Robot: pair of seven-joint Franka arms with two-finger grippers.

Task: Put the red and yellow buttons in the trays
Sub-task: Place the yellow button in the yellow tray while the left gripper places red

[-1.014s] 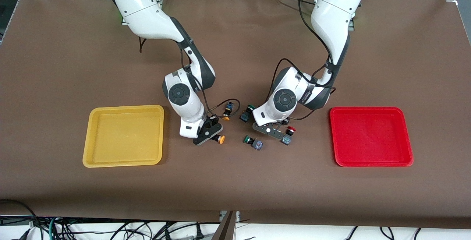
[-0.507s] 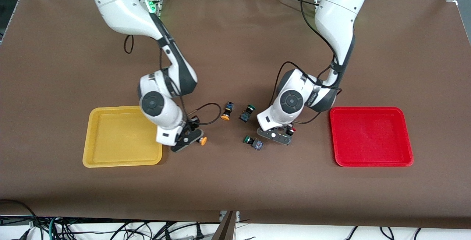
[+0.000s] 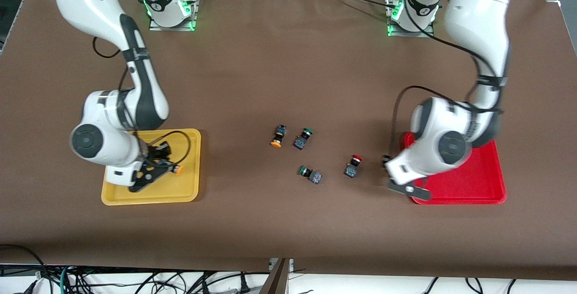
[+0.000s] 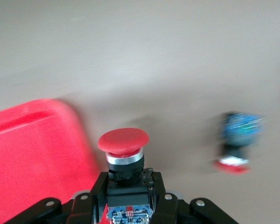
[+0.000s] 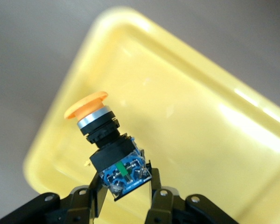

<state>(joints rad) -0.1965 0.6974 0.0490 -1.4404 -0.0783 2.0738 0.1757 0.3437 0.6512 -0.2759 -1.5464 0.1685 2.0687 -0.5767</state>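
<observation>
Front view first: the right gripper (image 3: 155, 172) is over the yellow tray (image 3: 189, 192), a glossy shallow plastic rectangle with rounded corners, fingers pinched on a yellow-capped button (image 3: 177, 169). The left gripper (image 3: 408, 189) hangs over the edge of the matching red tray (image 3: 489, 190). On the matte brown tablecloth (image 3: 288, 59) between the trays lie a second yellow button (image 3: 278, 136), a red button (image 3: 353, 166) and two green-capped buttons (image 3: 303, 139) (image 3: 310, 174), all well apart from both trays.

Left wrist view: the fingers (image 4: 155, 189) are clamped on the square base of a red-capped button (image 4: 124, 149), smooth mushroom cap with a silver ring, beside the red tray's rounded corner.

Right wrist view: the black fingers (image 5: 95, 191) squeeze the blue-grey base of the held yellow button, tilted, black barrel and chrome ring, above the tray's shiny floor.
</observation>
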